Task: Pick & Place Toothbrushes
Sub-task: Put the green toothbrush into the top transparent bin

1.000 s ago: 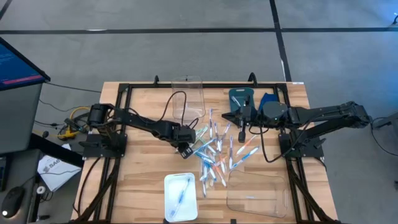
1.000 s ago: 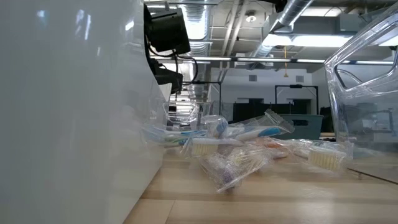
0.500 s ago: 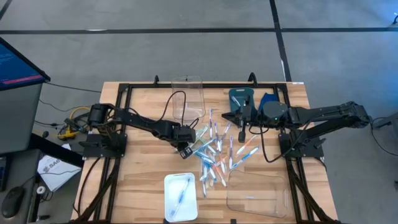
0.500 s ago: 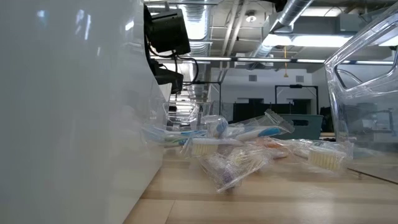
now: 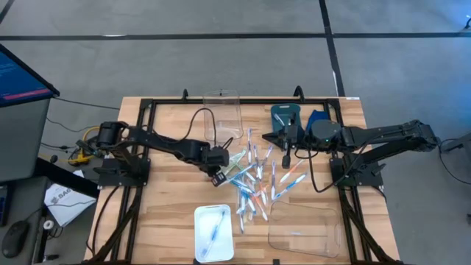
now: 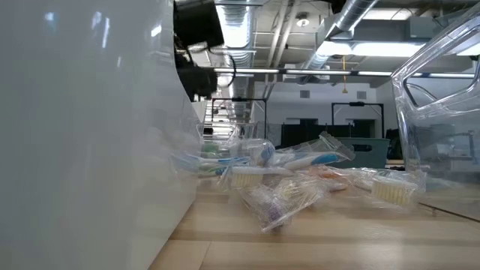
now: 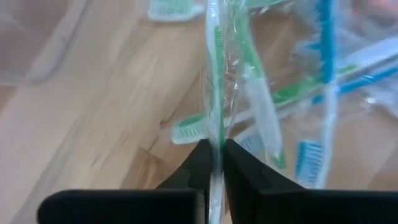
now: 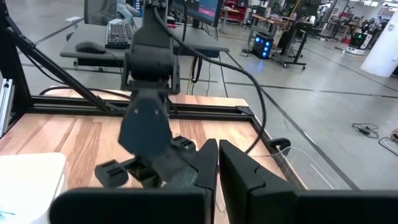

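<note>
Several wrapped toothbrushes [image 5: 254, 180] lie in a loose pile at the table's middle, also showing in the low view as the toothbrushes [image 6: 300, 176]. My left gripper [image 5: 218, 177] hangs at the pile's left edge, pointing steeply down, shut on a green toothbrush [image 7: 217, 74] in a clear wrapper. My right gripper [image 5: 270, 138] waits shut and held level above the pile's far side, holding nothing; its fingers [image 8: 208, 165] meet. One more toothbrush lies in a white tray [image 5: 200, 243] near the front edge. My left gripper pinches the green toothbrush's handle [image 7: 216, 134] with its wrapper between its two fingers, coming steeply from above. The toothbrush runs on from the fingers over the pile. Whether its far end is clear of the other toothbrushes, I cannot tell.
A clear container [image 5: 223, 114] stands at the far edge, another clear container [image 5: 303, 228] at the near right. A dark teal object [image 5: 285, 114] and a blue cloth [image 5: 316, 118] lie behind the right gripper. In the low view the white tray's wall [image 6: 75, 135] fills the left.
My left gripper has risen a little at the pile's left edge; in the low view its dark body has gone up.
</note>
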